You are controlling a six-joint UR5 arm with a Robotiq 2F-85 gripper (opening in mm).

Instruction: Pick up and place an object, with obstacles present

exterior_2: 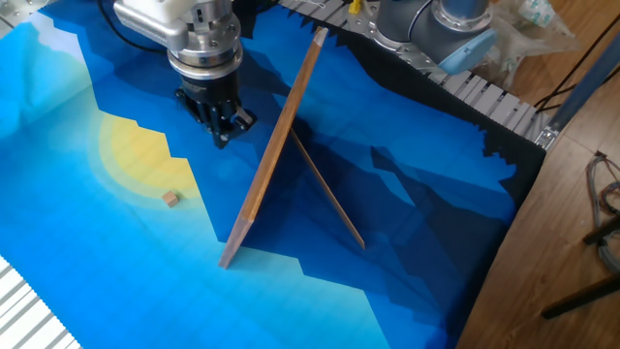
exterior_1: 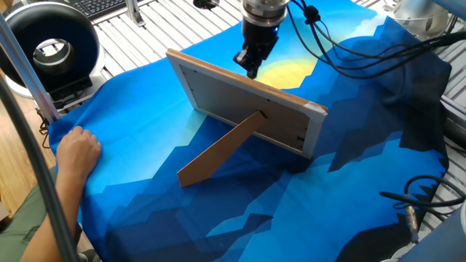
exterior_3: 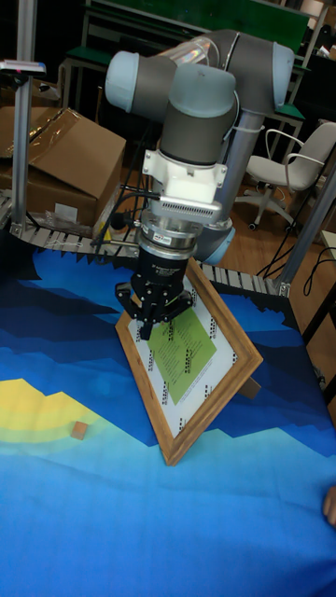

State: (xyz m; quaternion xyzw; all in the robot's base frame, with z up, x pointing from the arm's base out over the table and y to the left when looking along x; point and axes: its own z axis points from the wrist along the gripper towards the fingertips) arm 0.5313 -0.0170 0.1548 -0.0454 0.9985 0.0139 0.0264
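The object, a tiny beige cube (exterior_2: 171, 199), lies on the yellow patch of the blue cloth, also visible low on the left as a cube (exterior_3: 80, 429). The obstacle, a propped picture frame (exterior_1: 247, 102), stands mid-table on its tan leg (exterior_1: 218, 149). It shows edge-on as a frame (exterior_2: 271, 155) and from its front as a frame (exterior_3: 191, 359). My gripper (exterior_2: 225, 131) hovers on the frame's front side, up and to the right of the cube and well apart from it. Its fingers taper together, shut on nothing. The cube is hidden in the view with the frame's back.
A person's hand (exterior_1: 76, 149) rests on the cloth's left edge. A black round device (exterior_1: 47, 44) stands at the back left. Cables (exterior_1: 349, 44) trail from the arm across the cloth. A slatted table edge (exterior_2: 484, 97) lies behind the frame.
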